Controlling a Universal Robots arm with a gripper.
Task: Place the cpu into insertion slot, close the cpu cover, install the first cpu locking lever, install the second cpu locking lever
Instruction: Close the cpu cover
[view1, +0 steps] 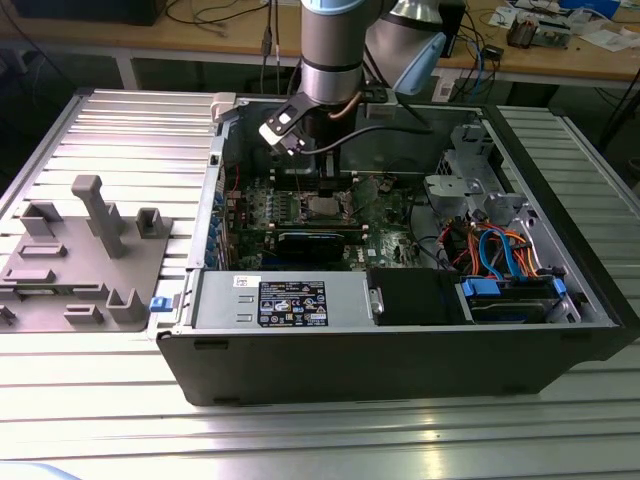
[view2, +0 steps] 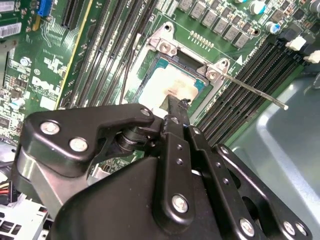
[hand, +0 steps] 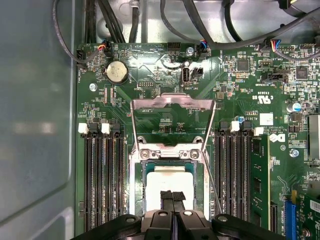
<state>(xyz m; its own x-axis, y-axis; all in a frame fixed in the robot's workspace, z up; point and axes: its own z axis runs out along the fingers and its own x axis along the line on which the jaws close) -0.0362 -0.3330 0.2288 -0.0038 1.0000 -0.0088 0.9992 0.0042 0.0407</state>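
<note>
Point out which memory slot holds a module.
The memory slot nearest the blue connector: a green module stands in it, the rest are bare black.

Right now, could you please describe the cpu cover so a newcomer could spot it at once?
Inside the open computer case, find the green motherboard and its cpu between black memory slots. The cpu cover is swung open beside it: the one silvery frame, hollow-centred.

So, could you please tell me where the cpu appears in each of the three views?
First wrist view: cpu in the slot, just beyond the gripper.
Second wrist view: cpu in the slot, just beyond the gripper.
Exterior view: cpu in the slot, mid-board, beneath the gripper.
Shared landmark: the gripper's tips by the cpu.
</note>
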